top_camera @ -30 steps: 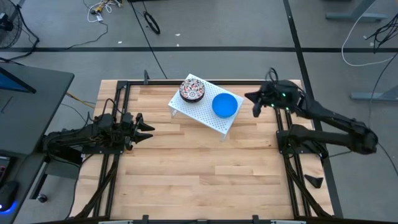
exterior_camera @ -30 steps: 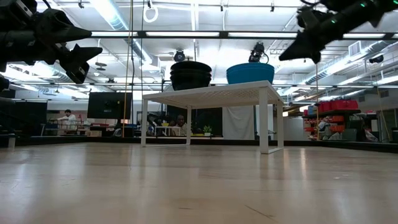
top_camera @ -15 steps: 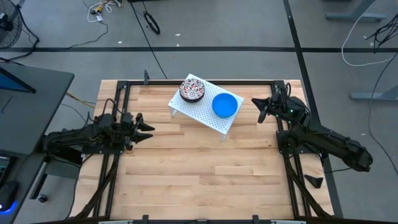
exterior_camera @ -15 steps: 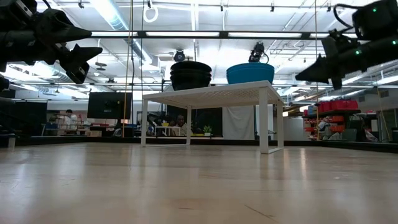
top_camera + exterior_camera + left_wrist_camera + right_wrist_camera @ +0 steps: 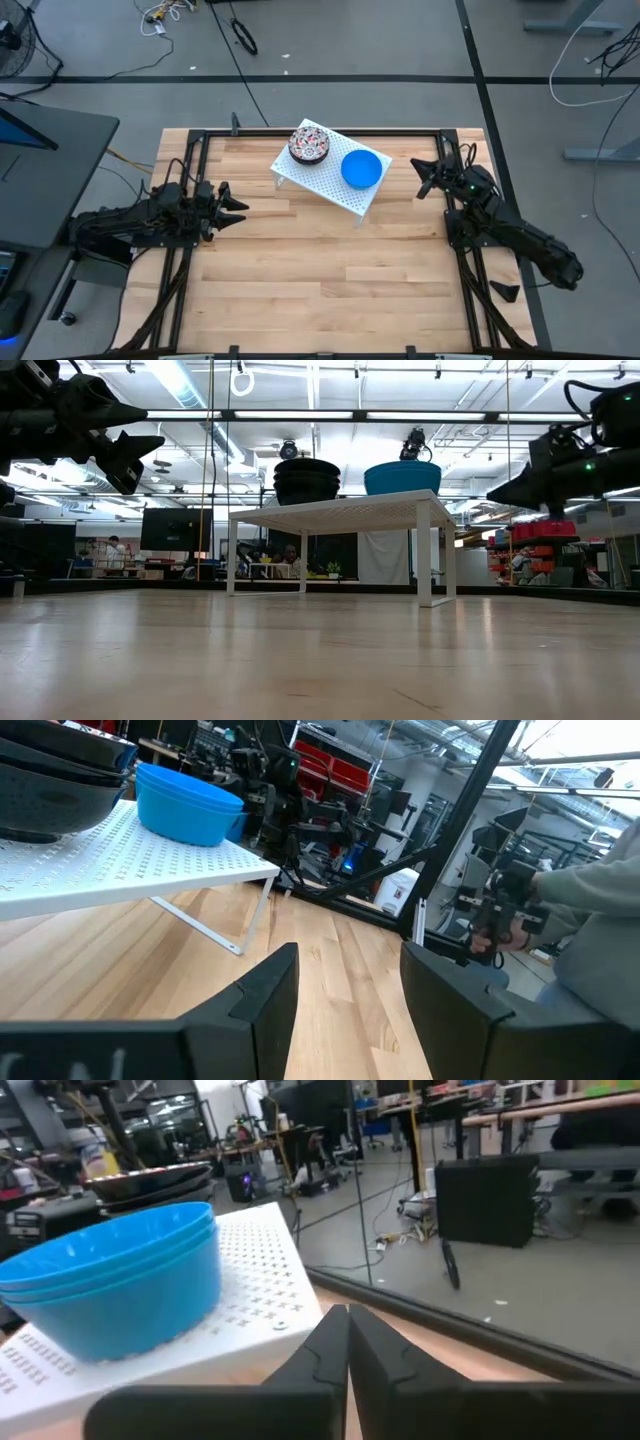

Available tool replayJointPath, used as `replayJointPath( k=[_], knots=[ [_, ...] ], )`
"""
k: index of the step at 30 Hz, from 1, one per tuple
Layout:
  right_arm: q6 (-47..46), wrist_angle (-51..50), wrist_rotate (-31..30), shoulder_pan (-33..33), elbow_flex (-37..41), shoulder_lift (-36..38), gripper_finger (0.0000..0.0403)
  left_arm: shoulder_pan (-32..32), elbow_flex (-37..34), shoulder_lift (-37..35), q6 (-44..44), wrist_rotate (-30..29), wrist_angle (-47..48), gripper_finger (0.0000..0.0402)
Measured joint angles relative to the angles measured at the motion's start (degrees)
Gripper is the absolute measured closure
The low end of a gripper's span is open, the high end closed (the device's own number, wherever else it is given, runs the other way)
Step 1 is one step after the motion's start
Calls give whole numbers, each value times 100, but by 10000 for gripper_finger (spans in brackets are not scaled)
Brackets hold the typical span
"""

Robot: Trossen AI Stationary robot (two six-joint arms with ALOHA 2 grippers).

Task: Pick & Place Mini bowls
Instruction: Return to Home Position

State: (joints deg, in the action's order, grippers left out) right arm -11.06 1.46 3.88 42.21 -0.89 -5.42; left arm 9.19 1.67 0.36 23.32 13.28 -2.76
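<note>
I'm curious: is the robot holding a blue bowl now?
No, the round bright blue bowls sit stacked on the white perforated rack, apart from the right gripper, fingers shut.

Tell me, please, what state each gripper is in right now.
Left gripper: open, holding nothing.
Right gripper: closed, holding nothing.

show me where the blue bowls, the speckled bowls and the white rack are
blue bowls (image 5: 362,168): high view, inside of the top bowl of the stack.
speckled bowls (image 5: 309,144): high view, inside of the top bowl.
white rack (image 5: 326,181): high view, bare part of its perforated top.
</note>
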Motion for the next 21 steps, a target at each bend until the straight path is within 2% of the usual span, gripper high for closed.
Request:
replayJointPath(
  k=[10,21],
  knots=[
    [235,-15,-42,74,-2,548,387,0,-2,0,-2,0,1,220],
    [102,-16,-42,72,-4,546,387,0,-3,0,-1,0,0,220]
  ],
)
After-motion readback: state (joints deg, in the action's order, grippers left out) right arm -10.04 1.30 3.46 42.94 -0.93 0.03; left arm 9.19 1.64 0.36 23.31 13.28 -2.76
